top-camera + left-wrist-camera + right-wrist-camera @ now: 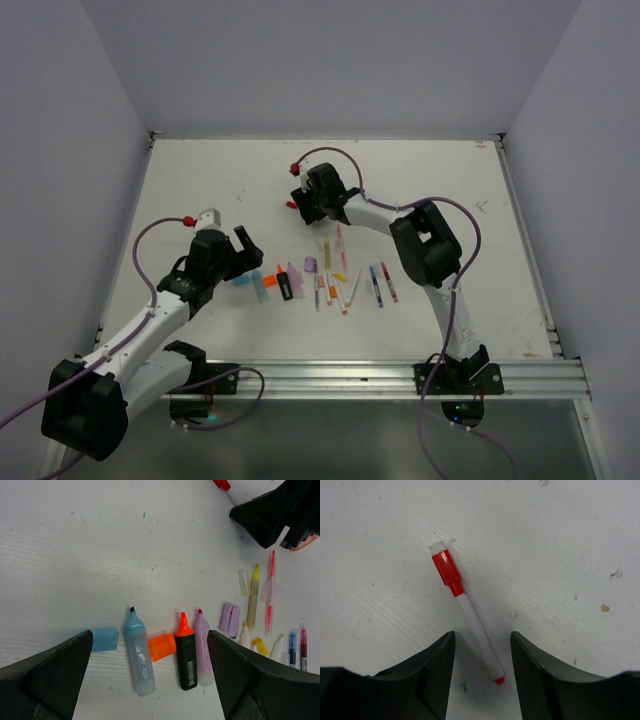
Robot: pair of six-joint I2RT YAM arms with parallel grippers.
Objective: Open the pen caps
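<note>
Right gripper [481, 650]: jaws partly apart, straddling the barrel of the red pen [475, 625]. There's a gap on both sides, so no pinch yet. The pen lies flat on the table [560, 540], alone and well apart from the rest, which we read as deliberate: there's room for the fingers with nothing else to snag.

The red cap [444, 567] is on, at the end pointing away from the wrist. The fingers sit over the tail half of the barrel, which leaves the cap end exposed. We judge that's the point: hold the body and keep the cap free for the other arm to pull.

Left gripper [150, 636]: spread wide, holding nothing, hovering over the highlighters. Below it:
- blue highlighter [138, 655], tip bare, light blue cap [102, 639] just beside it
- orange cap [162, 646] touching or nearly touching the orange highlighter [186, 655], tip bare
- pink highlighter [202, 647], tip bare, purple cap [230, 619] near it

So these three look done. The thin pens [345, 280] lie in a loose row between the arms. Several show loose caps alongside, but they're too small for us to call each one.

Risk, in our view: the grip sits near the pen's tail, so the pen could pivot when the jaws meet it.
</note>
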